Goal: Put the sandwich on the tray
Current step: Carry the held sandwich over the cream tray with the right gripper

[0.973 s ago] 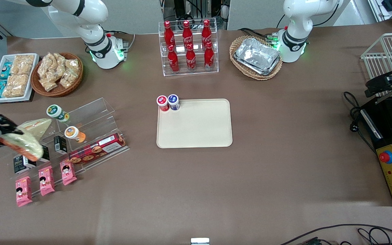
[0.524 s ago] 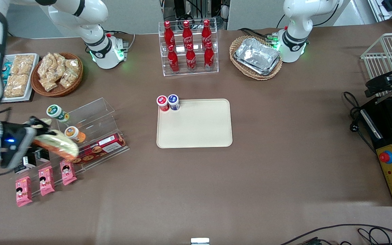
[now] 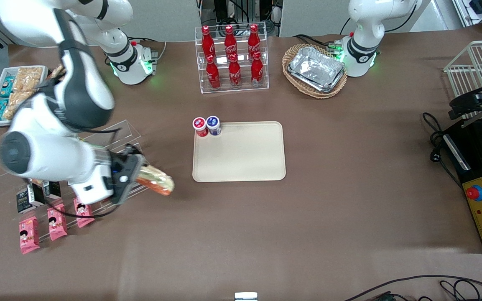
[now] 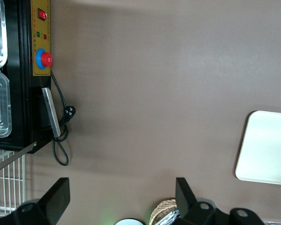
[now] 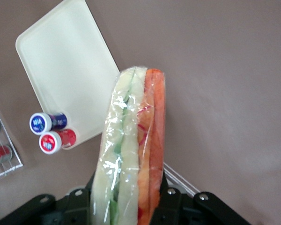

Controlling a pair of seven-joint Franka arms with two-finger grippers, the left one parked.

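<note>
Transport underway: my gripper (image 3: 140,177), lower left of the front frame, clenches the clear-wrapped triangular sandwich (image 3: 156,184) above the table, short of the cream-beige rectangular plastic tray (image 3: 245,163); next, carry over it and lower.

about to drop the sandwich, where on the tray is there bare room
The gripper holds the sandwich short of the tray. Nearly all of the tray is bare; only the corner with the red-capped bottle and blue-capped bottle is crowded.
</note>
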